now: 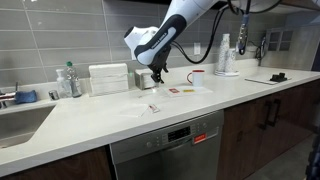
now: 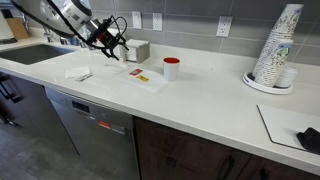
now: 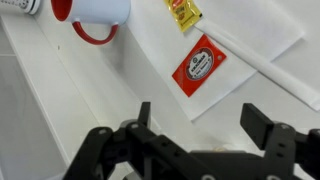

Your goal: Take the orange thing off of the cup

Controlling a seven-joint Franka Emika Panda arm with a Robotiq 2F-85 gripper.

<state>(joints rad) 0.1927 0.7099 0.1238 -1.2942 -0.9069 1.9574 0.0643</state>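
The cup (image 3: 95,12), a short white mug with red trim and a red handle, stands on the white counter; it shows in both exterior views (image 1: 197,74) (image 2: 171,68). The orange thing (image 3: 200,65), a flat orange-red packet, lies on a white paper sheet (image 3: 260,35) beside the cup and does not touch it; it also shows in both exterior views (image 1: 175,91) (image 2: 135,72). A small yellow packet (image 3: 183,13) lies on the same sheet. My gripper (image 3: 205,125) is open and empty, hovering over the counter at the sheet's edge, short of the orange thing.
A tall stack of pale cups (image 2: 278,50) stands on a plate further along the counter. A napkin box (image 1: 108,78) and bottles (image 1: 68,80) stand by the wall near the sink (image 1: 20,122). Crumpled white paper (image 2: 78,72) lies near the counter's front.
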